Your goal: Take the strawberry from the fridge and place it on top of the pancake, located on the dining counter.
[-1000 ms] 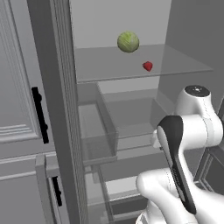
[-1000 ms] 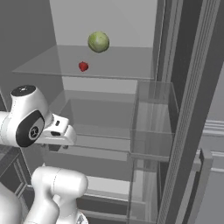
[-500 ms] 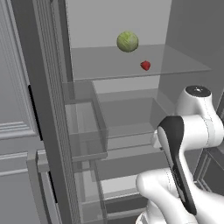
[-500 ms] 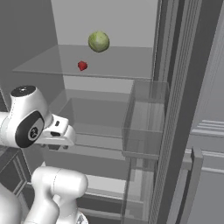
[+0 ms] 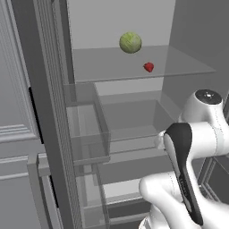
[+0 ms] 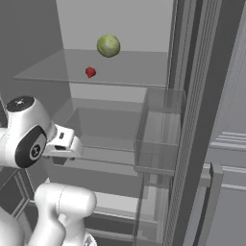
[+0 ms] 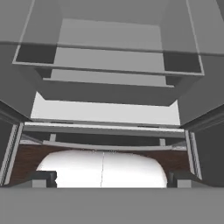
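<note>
Fridge (image 5: 49,112) doors open (strawberry (image 5: 149,67) reachable)

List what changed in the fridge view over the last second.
Only the left fridge door swung wider, its door bin turning away from the middle. The strawberry and cabbage stayed on the top glass shelf. The arm moved slightly, the gripper open as before.

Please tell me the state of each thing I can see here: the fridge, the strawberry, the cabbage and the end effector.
fridge: doors open, interior exposed.
strawberry: resting on the upper glass shelf, untouched.
cabbage: on the same shelf, behind the strawberry.
end effector: open, holding nothing.
</note>
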Motion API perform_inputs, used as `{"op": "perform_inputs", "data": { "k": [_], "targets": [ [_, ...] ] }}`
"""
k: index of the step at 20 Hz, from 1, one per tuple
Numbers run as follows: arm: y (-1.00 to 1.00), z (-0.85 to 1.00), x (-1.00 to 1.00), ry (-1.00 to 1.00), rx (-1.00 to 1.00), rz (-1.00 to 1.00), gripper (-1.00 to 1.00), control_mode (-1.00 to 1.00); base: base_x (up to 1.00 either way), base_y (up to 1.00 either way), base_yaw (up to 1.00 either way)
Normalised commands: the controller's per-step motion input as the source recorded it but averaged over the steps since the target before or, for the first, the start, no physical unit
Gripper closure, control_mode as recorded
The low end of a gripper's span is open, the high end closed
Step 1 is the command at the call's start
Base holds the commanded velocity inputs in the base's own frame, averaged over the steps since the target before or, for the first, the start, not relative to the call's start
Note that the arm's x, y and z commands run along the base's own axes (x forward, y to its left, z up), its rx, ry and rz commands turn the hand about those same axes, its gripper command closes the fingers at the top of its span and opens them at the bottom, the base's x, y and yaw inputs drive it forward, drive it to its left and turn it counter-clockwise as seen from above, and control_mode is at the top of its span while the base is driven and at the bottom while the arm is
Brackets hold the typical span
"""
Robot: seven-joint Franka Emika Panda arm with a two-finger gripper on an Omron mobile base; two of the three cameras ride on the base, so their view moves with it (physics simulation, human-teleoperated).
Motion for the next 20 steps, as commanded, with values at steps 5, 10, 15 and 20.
{"op": "perform_inputs", "data": {
  "k": [5,10,15,20],
  "targets": [
    [0.00,0.61,0.00,-0.32,0.01,0.00,-1.00,-1.00,0.00,0.00,0.00],
    [0.00,0.98,0.00,-0.24,0.00,-0.01,-1.00,-1.00,0.00,0.00,0.00],
    [0.00,0.85,0.16,-0.06,0.01,-0.15,-1.00,-1.00,0.00,0.00,0.00],
    [-0.01,0.43,0.67,-0.01,0.09,-0.09,-1.00,-1.00,0.00,0.00,0.00]
  ]
}}
